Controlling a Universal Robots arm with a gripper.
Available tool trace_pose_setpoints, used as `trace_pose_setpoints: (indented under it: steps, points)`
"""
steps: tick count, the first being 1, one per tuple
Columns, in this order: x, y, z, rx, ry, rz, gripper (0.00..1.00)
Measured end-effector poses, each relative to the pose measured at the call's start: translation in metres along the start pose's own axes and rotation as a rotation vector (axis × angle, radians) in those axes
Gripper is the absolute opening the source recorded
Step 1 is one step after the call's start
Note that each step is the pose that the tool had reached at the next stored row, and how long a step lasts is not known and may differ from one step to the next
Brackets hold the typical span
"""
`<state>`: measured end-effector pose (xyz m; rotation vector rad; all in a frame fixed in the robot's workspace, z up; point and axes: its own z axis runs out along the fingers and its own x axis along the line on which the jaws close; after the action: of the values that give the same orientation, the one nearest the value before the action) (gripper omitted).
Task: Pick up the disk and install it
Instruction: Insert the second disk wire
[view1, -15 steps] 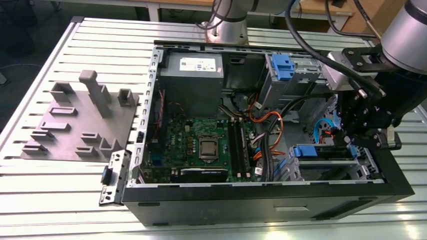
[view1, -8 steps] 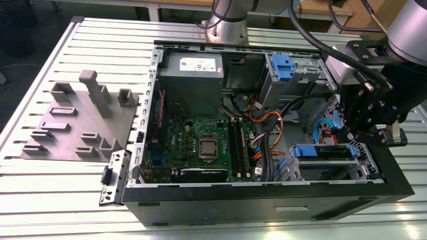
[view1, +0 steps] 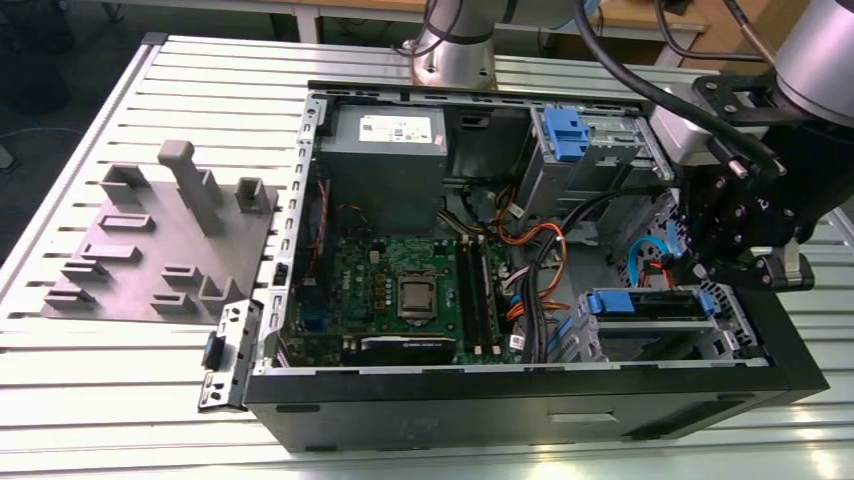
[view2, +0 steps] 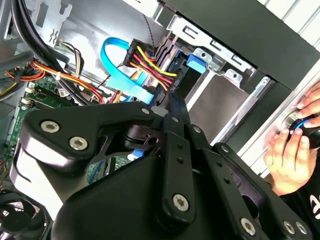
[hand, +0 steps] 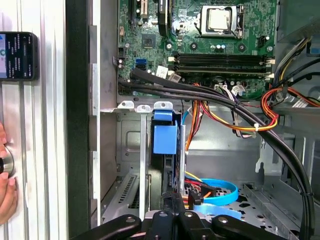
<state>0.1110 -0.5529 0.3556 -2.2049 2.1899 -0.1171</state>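
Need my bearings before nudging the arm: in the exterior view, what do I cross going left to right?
Grey fixture plate → power-supply box → motherboard → orange and black cables → blue-latched drive bay → gripper.

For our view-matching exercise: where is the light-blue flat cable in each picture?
Exterior view: the light-blue flat cable loops inside the case, toward the exterior view's right.
Second wrist view: it curves beside the yellow-red wire bundle.
First wrist view: it loops near orange wires.
Shared landmark: the green motherboard.
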Motion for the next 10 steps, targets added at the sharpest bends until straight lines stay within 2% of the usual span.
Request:
trace_pose_setpoints:
  steps: [10]
  points:
    - [0.0, 0.0015, -0.0001, 0.0, 0.0, 0.0, 0.11]
